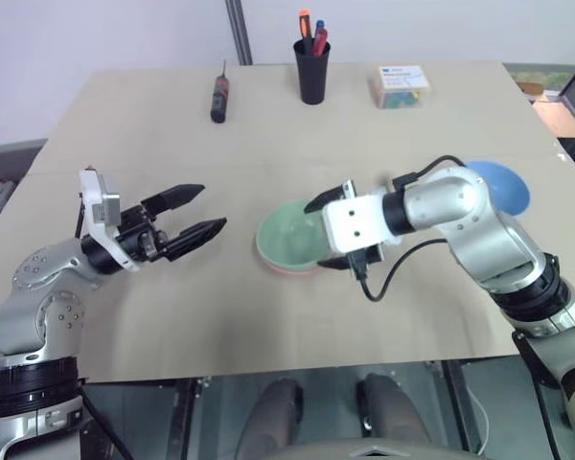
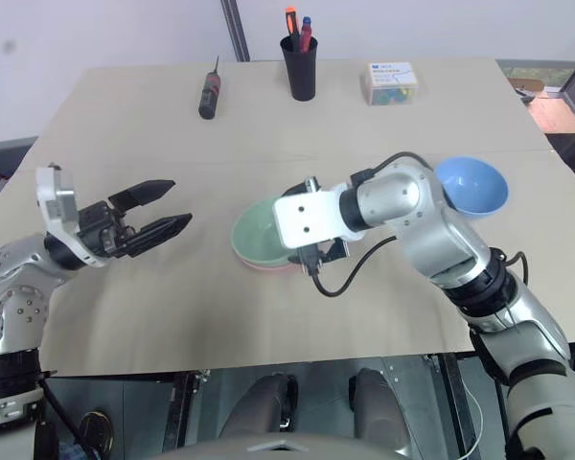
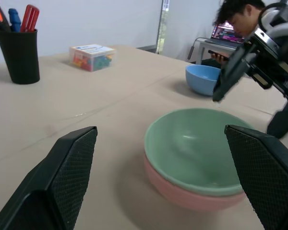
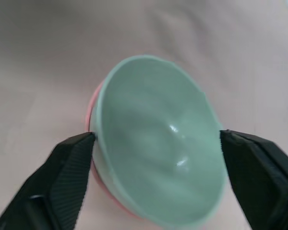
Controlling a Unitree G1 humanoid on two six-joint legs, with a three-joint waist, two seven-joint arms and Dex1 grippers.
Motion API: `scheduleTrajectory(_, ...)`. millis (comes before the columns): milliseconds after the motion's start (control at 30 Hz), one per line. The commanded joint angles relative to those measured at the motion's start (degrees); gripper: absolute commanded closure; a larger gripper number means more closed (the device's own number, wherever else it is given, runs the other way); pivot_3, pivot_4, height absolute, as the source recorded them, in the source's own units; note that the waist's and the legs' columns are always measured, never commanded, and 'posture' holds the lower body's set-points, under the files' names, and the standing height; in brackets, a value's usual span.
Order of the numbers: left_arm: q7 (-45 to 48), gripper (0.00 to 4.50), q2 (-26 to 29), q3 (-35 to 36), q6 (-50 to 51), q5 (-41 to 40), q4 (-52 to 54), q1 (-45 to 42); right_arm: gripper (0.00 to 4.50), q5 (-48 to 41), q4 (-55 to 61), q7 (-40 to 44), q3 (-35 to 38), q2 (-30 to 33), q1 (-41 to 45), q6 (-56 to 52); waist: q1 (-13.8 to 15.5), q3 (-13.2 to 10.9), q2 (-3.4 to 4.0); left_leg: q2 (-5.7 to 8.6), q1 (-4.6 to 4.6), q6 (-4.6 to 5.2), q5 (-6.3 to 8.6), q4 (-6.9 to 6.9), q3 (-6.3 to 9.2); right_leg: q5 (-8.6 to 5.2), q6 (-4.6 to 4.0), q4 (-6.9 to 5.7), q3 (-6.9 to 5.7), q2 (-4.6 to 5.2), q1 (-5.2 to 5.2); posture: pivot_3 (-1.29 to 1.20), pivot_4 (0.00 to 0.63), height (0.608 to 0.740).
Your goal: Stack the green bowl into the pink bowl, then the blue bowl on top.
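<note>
The green bowl (image 1: 287,238) sits nested inside the pink bowl (image 3: 182,194) at the middle of the table; the pink one shows as a thin rim under it. My right gripper (image 4: 157,135) hovers at the stack's right side, open, one finger to each side of the green bowl and nothing held. The blue bowl (image 1: 503,184) stands upright on the table to the right, partly behind my right arm. My left gripper (image 1: 211,206) is open and empty to the left of the stack, pointing toward it across a gap.
At the table's far edge are a black cup (image 1: 312,69) holding pens, a dark screwdriver (image 1: 219,96) and a small clear box (image 1: 400,85) of coloured pieces. A person (image 3: 235,19) sits beyond the table's right side by a laptop.
</note>
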State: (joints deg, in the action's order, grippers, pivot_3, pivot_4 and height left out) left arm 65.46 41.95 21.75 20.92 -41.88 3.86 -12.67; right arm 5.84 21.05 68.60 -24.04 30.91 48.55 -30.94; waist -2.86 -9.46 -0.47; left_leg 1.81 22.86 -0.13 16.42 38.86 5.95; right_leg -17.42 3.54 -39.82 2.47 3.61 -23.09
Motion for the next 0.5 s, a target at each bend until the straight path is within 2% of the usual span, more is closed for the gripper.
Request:
scheduleTrajectory(33,1.65,0.0,-0.64,0.1,-1.51,-1.43,1.08,-1.48,0.11,-2.61,1.94,-3.11,6.92,1.83,-1.52,-7.4,0.34,0.0,0.0,0.0,0.0,0.0,0.0,0.0,0.0,0.0,0.0,0.0,0.0,0.0,0.0,0.0,0.15,0.74)
scheduleTrajectory(167,2.82,0.0,-2.16,-1.86,-1.61,-1.77,1.73,-3.93,0.11,-1.35,-1.2,-8.26,11.81,6.69,-5.02,-11.38,1.12,0.01,-0.02,0.06,0.02,0.01,0.0,0.02,0.05,0.0,0.0,0.04,-0.07,0.05,0.02,0.0,0.15,0.74)
scheduleTrajectory(500,4.52,0.0,-6.39,-7.41,-1.82,-1.52,0.95,-10.17,0.11,-1.76,-5.66,-19.39,25.09,14.22,-12.99,-18.31,0.58,0.01,-0.03,0.09,0.04,0.02,0.0,0.03,-0.04,0.0,0.0,-0.01,0.01,-0.04,0.02,0.0,0.15,0.74)
